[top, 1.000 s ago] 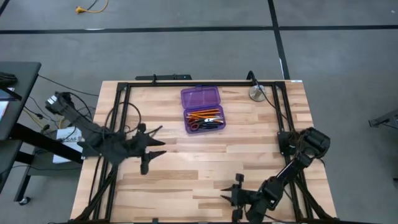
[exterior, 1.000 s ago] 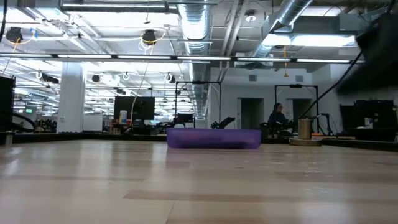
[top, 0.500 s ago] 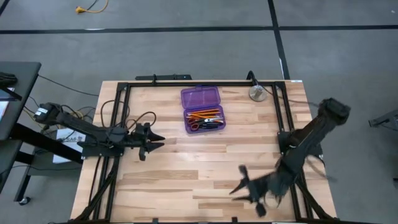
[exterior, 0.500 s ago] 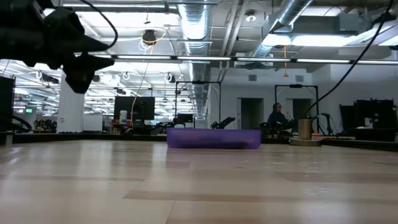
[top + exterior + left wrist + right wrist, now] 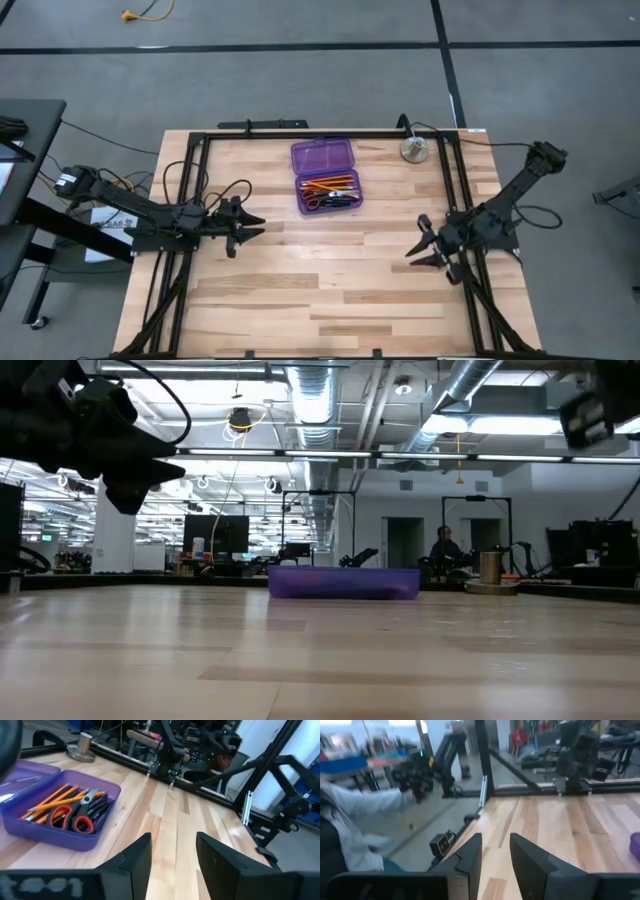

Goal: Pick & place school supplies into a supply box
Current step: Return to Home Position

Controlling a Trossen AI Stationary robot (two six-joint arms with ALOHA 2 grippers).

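Lying open near the far edge of the table (image 5: 300, 300), the purple supply box (image 5: 322, 157) holds orange pencils (image 5: 56, 800), black pens (image 5: 100, 809) and red-handled scissors (image 5: 70, 818) in the half toward the table's middle, with a round silver object (image 5: 414, 150) off to its right. The left gripper (image 5: 256, 226) hovers at the table's left side and the right gripper (image 5: 414, 252) at its right side. Each has its fingers parted and empty, well apart from the box.
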